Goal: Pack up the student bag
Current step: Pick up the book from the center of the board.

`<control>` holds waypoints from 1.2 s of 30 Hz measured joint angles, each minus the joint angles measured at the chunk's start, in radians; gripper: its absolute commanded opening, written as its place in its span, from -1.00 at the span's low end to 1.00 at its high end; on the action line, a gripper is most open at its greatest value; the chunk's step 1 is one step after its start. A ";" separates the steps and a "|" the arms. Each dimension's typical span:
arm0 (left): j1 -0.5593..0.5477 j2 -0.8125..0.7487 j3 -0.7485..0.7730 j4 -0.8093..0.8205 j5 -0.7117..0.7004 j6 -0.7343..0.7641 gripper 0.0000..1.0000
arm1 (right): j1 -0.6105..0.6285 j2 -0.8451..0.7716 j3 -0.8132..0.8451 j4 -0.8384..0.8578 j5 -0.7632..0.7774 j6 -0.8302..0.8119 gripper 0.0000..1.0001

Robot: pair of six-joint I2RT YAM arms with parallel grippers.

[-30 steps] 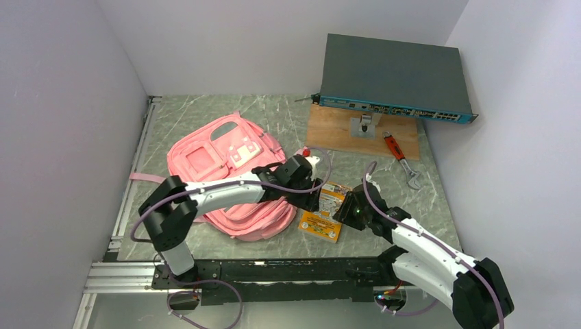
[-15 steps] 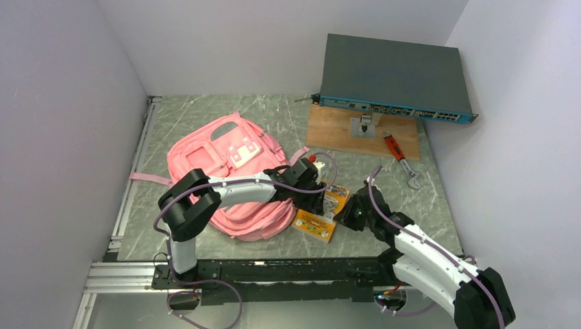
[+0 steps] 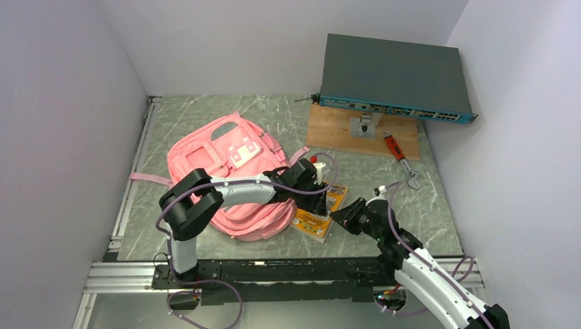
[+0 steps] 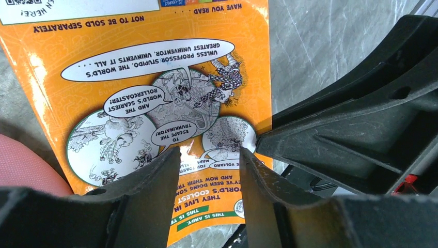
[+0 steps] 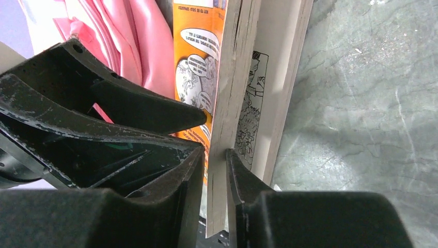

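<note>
The pink student bag [image 3: 219, 171] lies left of centre on the marble table; a bit of it shows in the left wrist view [image 4: 20, 165] and in the right wrist view [image 5: 150, 46]. An orange comic book [image 3: 316, 218] lies against its right side, tilted up on edge. My right gripper [image 3: 340, 218] is shut on the book's page block [image 5: 232, 77] at its near right corner [image 5: 216, 151]. My left gripper [image 3: 316, 188] is open, its fingers spread just over the orange cover [image 4: 155, 67], with the gap [image 4: 210, 151] above the cover and nothing held.
A grey network switch [image 3: 394, 75] sits on a wooden board [image 3: 336, 127] at the back right. A red-handled wrench [image 3: 401, 157] lies with its handle on the board. A pink strap [image 3: 147, 178] trails towards the metal rail [image 3: 133, 171] on the left. Walls enclose three sides.
My left gripper has come down a little over the book. My right arm has swung low and towards the front, and the book's right edge has lifted and shifted towards the bag.
</note>
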 measured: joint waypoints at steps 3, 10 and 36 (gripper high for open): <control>0.002 0.000 -0.003 0.006 0.003 -0.001 0.00 | 0.000 0.010 -0.002 0.016 0.001 0.027 -0.42; 0.003 0.000 -0.006 0.013 0.006 -0.001 0.00 | 0.000 0.037 -0.011 0.039 0.014 0.064 -0.62; 0.202 -0.463 -0.230 0.048 0.133 -0.038 0.27 | 0.000 -0.008 0.262 -0.216 0.068 -0.064 -1.00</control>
